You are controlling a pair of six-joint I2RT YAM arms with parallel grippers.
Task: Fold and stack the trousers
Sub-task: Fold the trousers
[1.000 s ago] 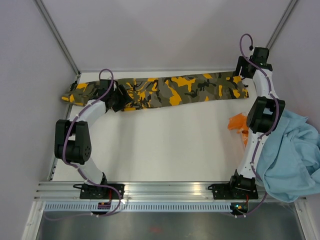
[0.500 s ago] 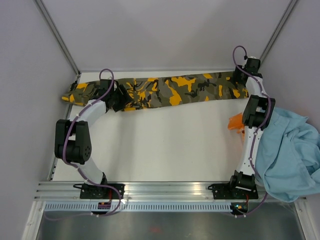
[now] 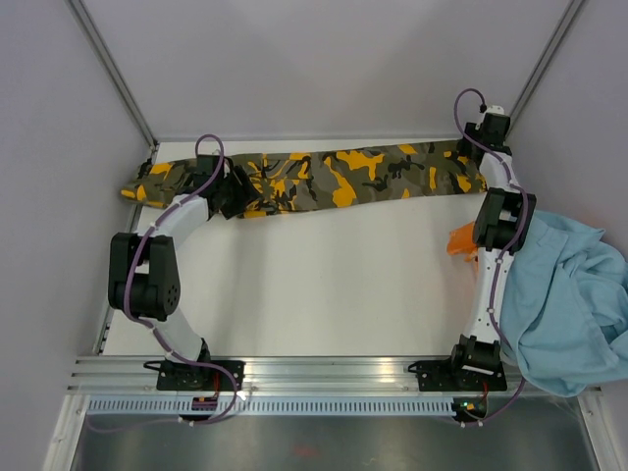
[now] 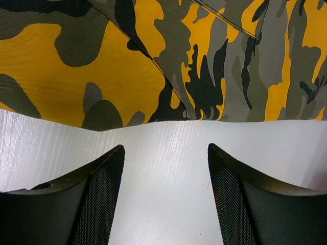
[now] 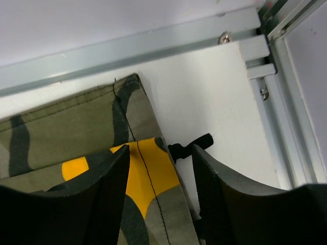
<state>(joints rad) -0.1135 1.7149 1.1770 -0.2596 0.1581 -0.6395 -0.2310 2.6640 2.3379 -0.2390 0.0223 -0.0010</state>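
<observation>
Axis: camouflage trousers (image 3: 324, 179) run along the tabletop (image 3: 343, 285) far edge.
Left end effector (image 4: 164, 149): open, empty, cloth edge just ahead.
Right end effector (image 5: 160, 149): open, empty, over the far-right end.

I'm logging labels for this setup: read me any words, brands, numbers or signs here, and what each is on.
No readable text in any view.
The trousers show only camouflage blotches, no visible tag.
A small coloured spot by the left arm's base is too small to read.
</observation>
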